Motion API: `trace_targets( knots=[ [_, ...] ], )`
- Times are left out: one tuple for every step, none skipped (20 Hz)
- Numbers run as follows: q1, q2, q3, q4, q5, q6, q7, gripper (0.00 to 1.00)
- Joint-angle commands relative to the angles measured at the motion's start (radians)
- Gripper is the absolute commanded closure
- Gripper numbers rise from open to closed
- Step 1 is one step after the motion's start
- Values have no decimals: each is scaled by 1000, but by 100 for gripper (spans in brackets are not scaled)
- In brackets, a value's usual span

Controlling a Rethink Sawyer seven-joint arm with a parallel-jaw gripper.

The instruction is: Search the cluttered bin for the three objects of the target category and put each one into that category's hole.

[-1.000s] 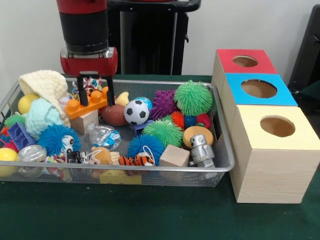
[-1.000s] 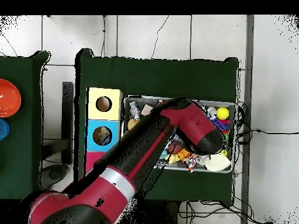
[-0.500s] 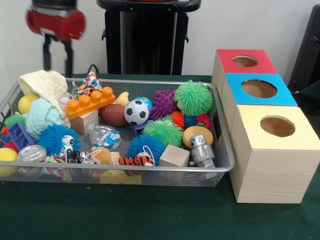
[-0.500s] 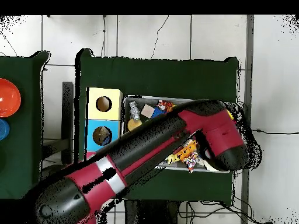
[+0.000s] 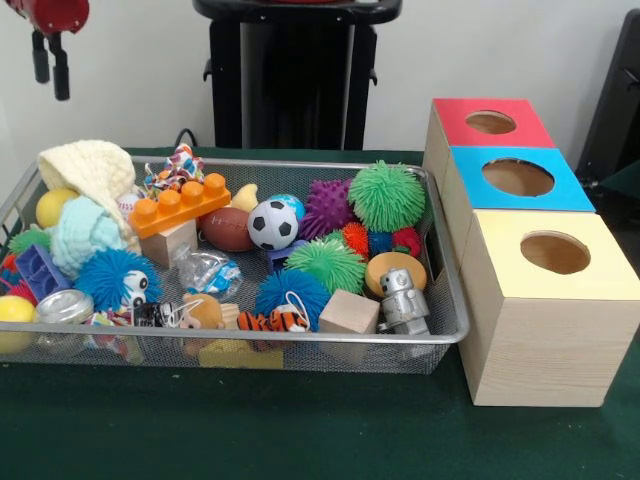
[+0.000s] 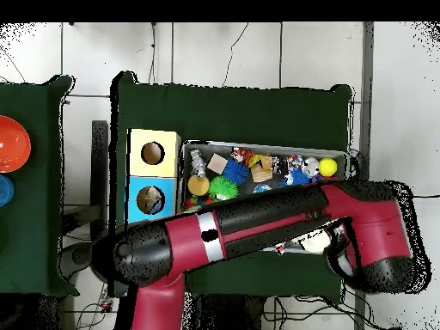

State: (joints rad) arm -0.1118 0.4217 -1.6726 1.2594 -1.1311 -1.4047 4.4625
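Observation:
My gripper (image 5: pixel 51 86) hangs high at the upper left of the front view, above and behind the wire bin's (image 5: pixel 300 341) left end. Its two black fingers stand apart with nothing between them. In the bin, an orange toy brick (image 5: pixel 180 205) rests on a wooden block (image 5: pixel 170 241). Beside it lie a football (image 5: pixel 226 229), a soccer ball (image 5: pixel 271 224), spiky balls (image 5: pixel 386 195) and a second wooden block (image 5: pixel 348 312). In the overhead view the arm (image 6: pixel 258 225) crosses the bin's (image 6: pixel 258 144) lower half and hides the gripper.
Three wooden boxes with round holes stand right of the bin: red (image 5: pixel 490 122), blue (image 5: pixel 518 178) and yellow (image 5: pixel 555 253). A knitted cream hat (image 5: pixel 90 168), a small silver robot figure (image 5: pixel 402 298) and yellow balls (image 5: pixel 54 207) fill the bin too.
The gripper has risen from around the orange brick and moved up and to the left, out past the bin's end. The brick stays in the bin. The arm swung across overhead.

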Motion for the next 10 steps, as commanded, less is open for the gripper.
trace_targets(
  knots=[
    [-34, 179, -124, 164, 150, -112, 403, 0],
    [-27, 169, -101, 161, 146, -101, 404, 0],
    [-15, 156, -71, 160, 140, -80, 405, 0],
    [-12, 150, -56, 159, 137, -74, 406, 0],
    [-1, 139, -31, 162, 132, -60, 407, 0],
    [7, 127, -4, 160, 126, -41, 408, 0],
    [16, 118, 17, 166, 121, -37, 411, 0],
    [22, 110, 39, 167, 115, -30, 413, 0],
    [34, 98, 66, 172, 108, -20, 415, 0],
    [41, 89, 85, 179, 103, -13, 418, 0]
  ],
)
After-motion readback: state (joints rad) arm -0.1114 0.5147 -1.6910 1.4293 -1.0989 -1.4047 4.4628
